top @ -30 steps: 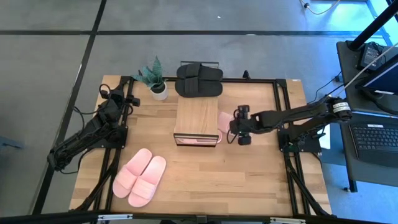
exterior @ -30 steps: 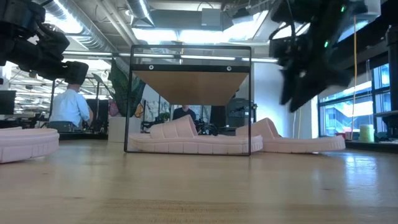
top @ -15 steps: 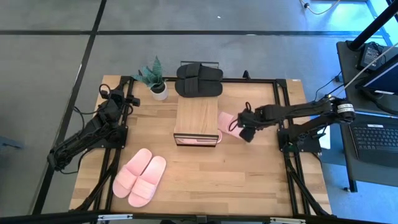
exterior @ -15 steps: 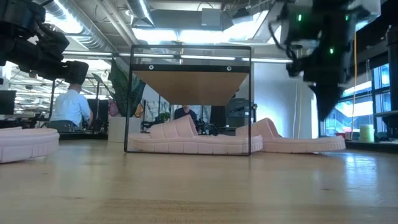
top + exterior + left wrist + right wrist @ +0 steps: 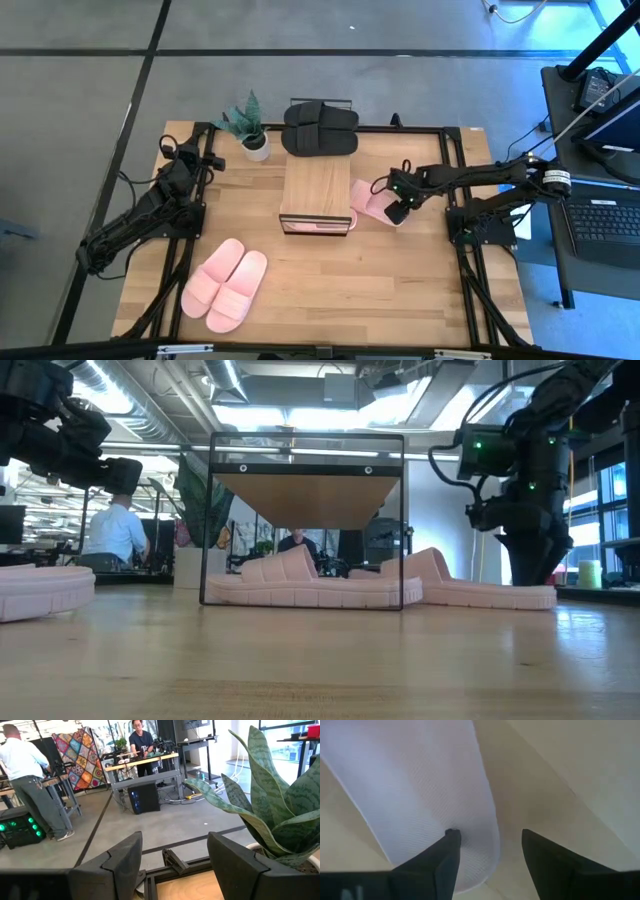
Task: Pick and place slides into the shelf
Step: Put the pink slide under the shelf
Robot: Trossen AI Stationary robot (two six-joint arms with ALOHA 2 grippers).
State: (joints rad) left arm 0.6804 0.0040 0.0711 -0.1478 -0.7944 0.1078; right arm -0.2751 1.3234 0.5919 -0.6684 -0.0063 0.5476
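The shelf point(image 5: 315, 186) stands mid-table, with one pink slide point(image 5: 300, 586) lying on its sole under the top board. A second pink slide point(image 5: 364, 199) lies on its sole just right of the shelf. My right gripper point(image 5: 397, 211) points down at that slide's right end point(image 5: 520, 596), fingers open. A pink pair point(image 5: 225, 284) lies at the near left, and a black pair point(image 5: 320, 128) rests on the back end of the shelf's top board. My left gripper point(image 5: 172, 865) waits open at the far left, level, facing a plant. My right gripper comes from above at the pink slide's right end point(image 5: 470, 820). One fingertip point(image 5: 451, 836) stands over the footbed; the other finger point(image 5: 540, 855) is outside the slide's edge, over the table. Whether a finger touches the slide I cannot tell.
A potted plant point(image 5: 252, 128) stands at the far left, next to the black pair. A black frame point(image 5: 455, 180) runs along the table's edges. Bare wood point(image 5: 380, 290) lies at the near right. People work at desks in the room beyond.
My right gripper has gone down and a little toward the table's right edge, rolling about its own axis, and now stands upright over the pink slide's right end. The slides and the shelf have stayed in place.
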